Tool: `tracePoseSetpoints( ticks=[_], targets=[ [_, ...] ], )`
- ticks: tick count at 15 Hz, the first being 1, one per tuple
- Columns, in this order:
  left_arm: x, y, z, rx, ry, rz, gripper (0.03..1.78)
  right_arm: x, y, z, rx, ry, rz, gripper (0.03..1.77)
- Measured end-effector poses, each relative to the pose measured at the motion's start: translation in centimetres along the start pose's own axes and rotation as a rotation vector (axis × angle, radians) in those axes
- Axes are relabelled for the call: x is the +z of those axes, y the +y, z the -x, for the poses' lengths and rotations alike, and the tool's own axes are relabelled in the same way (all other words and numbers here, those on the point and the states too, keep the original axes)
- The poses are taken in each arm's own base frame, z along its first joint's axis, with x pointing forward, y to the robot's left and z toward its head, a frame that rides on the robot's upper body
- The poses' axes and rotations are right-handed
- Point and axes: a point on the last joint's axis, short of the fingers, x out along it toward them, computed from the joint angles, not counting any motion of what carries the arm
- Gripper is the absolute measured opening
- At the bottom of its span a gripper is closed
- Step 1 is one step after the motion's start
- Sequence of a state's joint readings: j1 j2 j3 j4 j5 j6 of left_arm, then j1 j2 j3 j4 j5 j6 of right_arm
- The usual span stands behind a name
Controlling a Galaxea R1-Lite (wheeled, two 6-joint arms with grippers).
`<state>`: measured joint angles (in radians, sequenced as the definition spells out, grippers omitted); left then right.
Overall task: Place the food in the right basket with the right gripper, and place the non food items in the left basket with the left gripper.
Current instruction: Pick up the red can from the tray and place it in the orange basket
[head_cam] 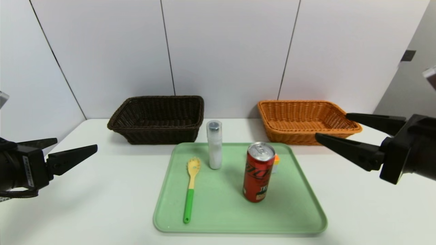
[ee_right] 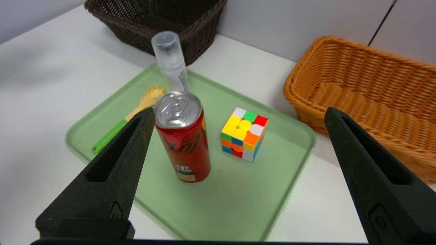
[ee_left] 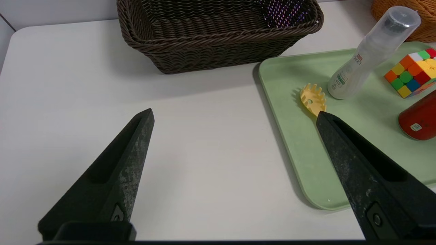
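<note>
Sat on table (head_cam: 102,190): green tray (head_cam: 306,211) w/ all items, baskets behind, dark left basket (head_cam: 158,119), tan right basket (head_cam: 306,119), both empty. Left gripper (head_cam: 73,149) & right gripper (head_cam: 335,131) spread wide, gripping nothing, flanking tray. Stood upright: can (head_cam: 258,172), bottle (head_cam: 214,144). Lay flat: spoon (head_cam: 190,187). Hid behind can: cube (ee_right: 244,133).

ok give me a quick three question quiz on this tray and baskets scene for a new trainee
1. True or false: the red can stands upright on the green tray.
2. Which thing does the can mostly hide in the head view? A) yellow spoon B) puzzle cube C) white bottle
3. Fill in: the left gripper and the right gripper are both ____ and hold nothing.

Key: 1 true. 2 B. 3 open. Both the dark basket and the orange basket have nothing in them.
</note>
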<state>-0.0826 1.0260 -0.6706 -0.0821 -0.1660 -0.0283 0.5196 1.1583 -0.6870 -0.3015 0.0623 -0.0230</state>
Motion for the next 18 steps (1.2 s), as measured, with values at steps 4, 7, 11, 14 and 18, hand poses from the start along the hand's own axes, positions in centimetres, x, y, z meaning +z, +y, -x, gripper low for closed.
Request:
tracePoseSetpoints(
  ticks=[4,7,11,14,18],
  targets=[
    [-1.4,0.1,-1.6,-0.015,0.029,0.002,1.69,-4.0,1.2,-0.6,0.049,0.057,0.010,1.71],
    [-2.8,0.0,-2.2,-0.025,0.081,0.020,1.69,-6.2,1.8,-0.3,0.084,0.074,0.014,1.71],
    [-3.0,-0.1,-2.3,-0.034,0.094,0.019,1.69,-7.9,2.0,-0.2,0.124,0.136,0.012,1.71],
    [-3.1,-0.1,-2.4,-0.036,0.100,0.016,1.69,-8.3,2.3,-0.5,0.139,0.137,0.018,1.71],
    [-3.0,-0.2,-2.4,-0.038,0.100,0.013,1.69,-8.5,2.7,-2.0,0.157,0.120,0.029,1.71]
  ],
)
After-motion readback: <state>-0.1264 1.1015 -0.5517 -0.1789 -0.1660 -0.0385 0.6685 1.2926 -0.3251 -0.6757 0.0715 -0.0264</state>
